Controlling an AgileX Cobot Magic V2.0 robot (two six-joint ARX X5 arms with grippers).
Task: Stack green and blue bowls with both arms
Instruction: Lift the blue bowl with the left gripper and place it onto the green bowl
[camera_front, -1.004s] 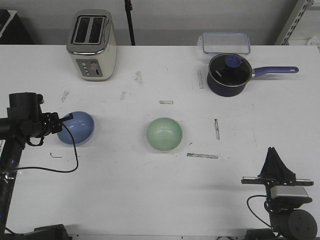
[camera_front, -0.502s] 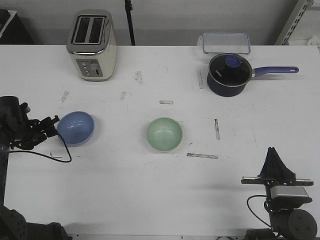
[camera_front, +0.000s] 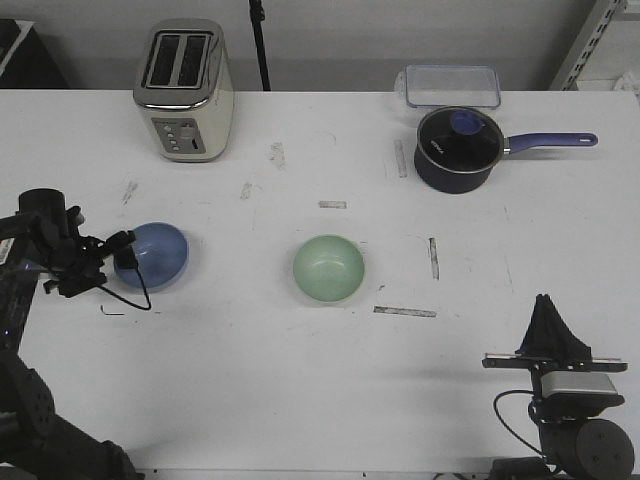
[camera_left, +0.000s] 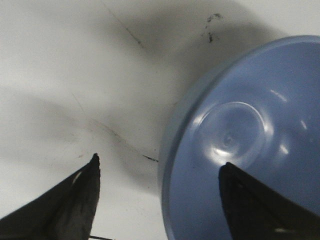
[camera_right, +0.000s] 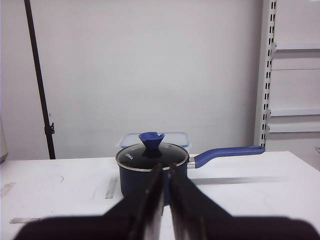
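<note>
While left fingers (camera_left: 90, 195) gape astride blue bowl (camera_front: 152, 255) rim, right fingers (camera_right: 165, 200) pressed together, upright.

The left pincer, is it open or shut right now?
Open. In the left wrist view the left pincer has its two fingers spread wide, one over the blue bowl and one outside its rim, not yet closed on it.

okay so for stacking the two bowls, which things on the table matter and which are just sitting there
Matter:
blue bowl
green bowl
left hand, open at the blue bowl's rim
right hand, shut, parked near the table's front edge

Just sitting there:
toaster
saucepan
clear container
</note>
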